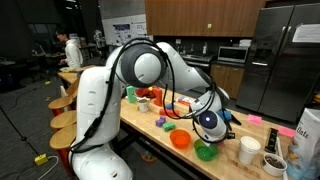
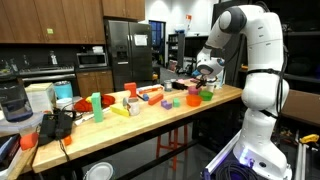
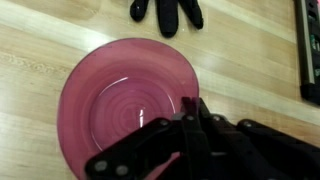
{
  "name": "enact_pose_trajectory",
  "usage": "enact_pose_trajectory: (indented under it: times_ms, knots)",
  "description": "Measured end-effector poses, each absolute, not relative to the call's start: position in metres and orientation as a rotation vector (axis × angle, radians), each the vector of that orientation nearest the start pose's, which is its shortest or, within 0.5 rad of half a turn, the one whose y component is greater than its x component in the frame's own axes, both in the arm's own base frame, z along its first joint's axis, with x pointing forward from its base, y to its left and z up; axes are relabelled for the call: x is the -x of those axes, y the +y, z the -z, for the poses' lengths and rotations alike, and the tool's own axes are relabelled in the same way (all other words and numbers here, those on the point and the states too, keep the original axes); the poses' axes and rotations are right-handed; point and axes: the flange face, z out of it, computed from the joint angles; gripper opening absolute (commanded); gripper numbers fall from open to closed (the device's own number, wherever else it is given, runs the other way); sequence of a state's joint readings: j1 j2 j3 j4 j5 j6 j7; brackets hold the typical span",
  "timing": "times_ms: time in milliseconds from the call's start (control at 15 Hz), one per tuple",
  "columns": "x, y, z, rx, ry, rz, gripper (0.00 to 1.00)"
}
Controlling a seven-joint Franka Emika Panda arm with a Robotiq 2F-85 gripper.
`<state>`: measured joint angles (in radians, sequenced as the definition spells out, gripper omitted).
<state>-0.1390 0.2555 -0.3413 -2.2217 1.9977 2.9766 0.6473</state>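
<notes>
In the wrist view a round, translucent pink bowl (image 3: 120, 105) lies on a light wooden tabletop (image 3: 250, 70). My gripper (image 3: 192, 110) has its two black fingers pressed together right at the bowl's right rim, pinching the edge. In both exterior views the gripper (image 1: 207, 128) (image 2: 207, 70) points down over the far part of a long wooden counter, close to an orange bowl (image 1: 180, 140) and a green bowl (image 1: 205, 152). The pink bowl shows in the second of those views.
A black glove-like object (image 3: 165, 12) lies just beyond the pink bowl. A dark object (image 3: 311, 50) sits at the right edge. White cups (image 1: 249, 150) and several colourful toys (image 2: 130, 100) stand along the counter, with a blender (image 2: 12, 100) at one end.
</notes>
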Motion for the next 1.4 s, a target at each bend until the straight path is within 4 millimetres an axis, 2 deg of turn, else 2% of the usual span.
enact_pose_trajectory:
  times_ms: [67, 133, 333, 1400]
  knots:
    - [-0.426, -0.299, -0.26, 0.144, 2.41, 0.347, 0.01]
    - [-0.426, -0.303, -0.258, 0.147, 2.387, 0.331, 0.05]
    - [-0.428, -0.31, -0.255, 0.156, 2.352, 0.302, 0.05]
    - [-0.432, -0.311, -0.254, 0.162, 2.344, 0.298, 0.05]
